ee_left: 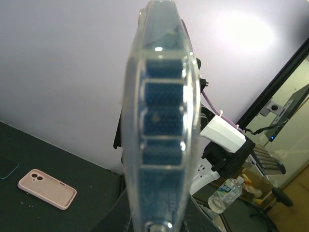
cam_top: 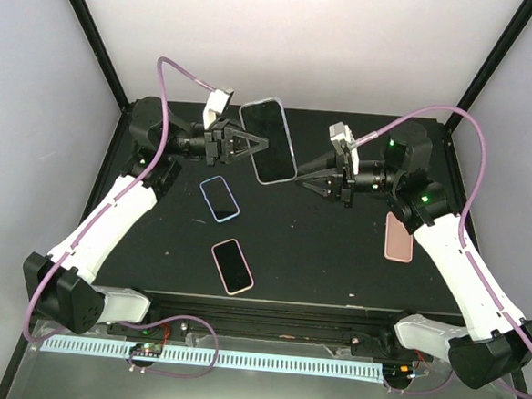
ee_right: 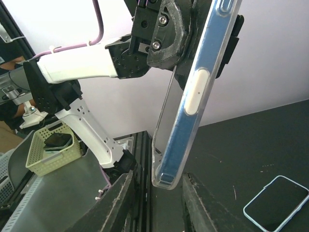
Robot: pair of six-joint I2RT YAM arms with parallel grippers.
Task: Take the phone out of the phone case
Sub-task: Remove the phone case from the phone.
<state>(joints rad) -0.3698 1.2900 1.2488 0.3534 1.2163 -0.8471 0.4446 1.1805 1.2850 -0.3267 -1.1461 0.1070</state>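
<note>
Above the table (cam_top: pixel 335 259), left claw (cam_top: pixel 259 144) clamps the cased phone (cam_top: pixel 272 136); right claw (cam_top: pixel 302 176), parted, straddles its edge. Prying the case (ee_right: pixel 164 179) likely comes next.

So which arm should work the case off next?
Right. The left fingers are clamped on the phone, holding it up off the table; the right fingers are free, apart either side of its lower end, so they can work on the case.
</note>
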